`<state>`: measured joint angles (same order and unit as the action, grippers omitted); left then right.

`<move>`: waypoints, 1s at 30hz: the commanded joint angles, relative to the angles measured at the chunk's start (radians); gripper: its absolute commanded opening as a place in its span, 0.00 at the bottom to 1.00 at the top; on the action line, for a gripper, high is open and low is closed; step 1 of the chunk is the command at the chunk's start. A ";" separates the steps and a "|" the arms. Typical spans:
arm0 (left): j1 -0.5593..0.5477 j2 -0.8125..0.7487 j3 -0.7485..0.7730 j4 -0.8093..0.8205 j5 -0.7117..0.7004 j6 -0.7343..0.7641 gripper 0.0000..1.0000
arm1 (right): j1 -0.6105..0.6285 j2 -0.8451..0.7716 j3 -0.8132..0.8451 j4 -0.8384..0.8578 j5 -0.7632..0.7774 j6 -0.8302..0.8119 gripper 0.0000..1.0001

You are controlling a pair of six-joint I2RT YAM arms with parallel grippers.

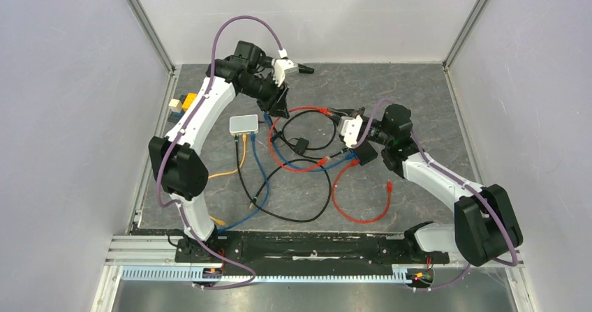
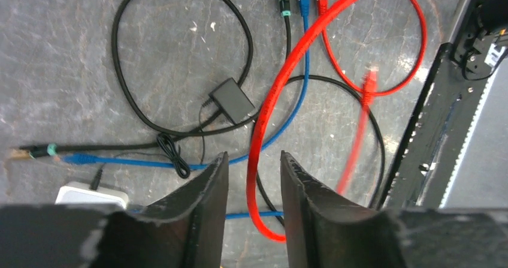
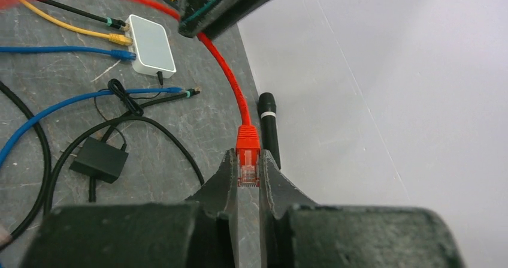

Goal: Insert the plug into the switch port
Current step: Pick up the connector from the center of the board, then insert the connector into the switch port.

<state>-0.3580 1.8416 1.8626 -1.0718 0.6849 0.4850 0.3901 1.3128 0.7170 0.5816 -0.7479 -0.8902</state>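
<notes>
Right pincer (image 3: pixel 248 171) clamps plug (image 3: pixel 247 154); cable (image 3: pixel 224 64) runs through open left pincer (image 2: pixel 254 157).

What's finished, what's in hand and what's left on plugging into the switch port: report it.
Done: the right gripper is shut on the red plug. In hand: the left gripper stands open around the red cable, not clamping it. Left: the plug sits well apart from the switch box, which already takes yellow and blue leads. Carrying it over, aligning it with a port and pushing it in all remain.
</notes>
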 commanded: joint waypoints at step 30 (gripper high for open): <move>-0.180 -0.241 -0.529 0.881 0.188 0.420 0.30 | 0.005 0.059 -0.033 0.140 -0.118 0.353 0.00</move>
<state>-0.5331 1.6073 1.3018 -0.2367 0.8227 0.8772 0.3901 1.3502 0.6571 0.7033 -0.8268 -0.5724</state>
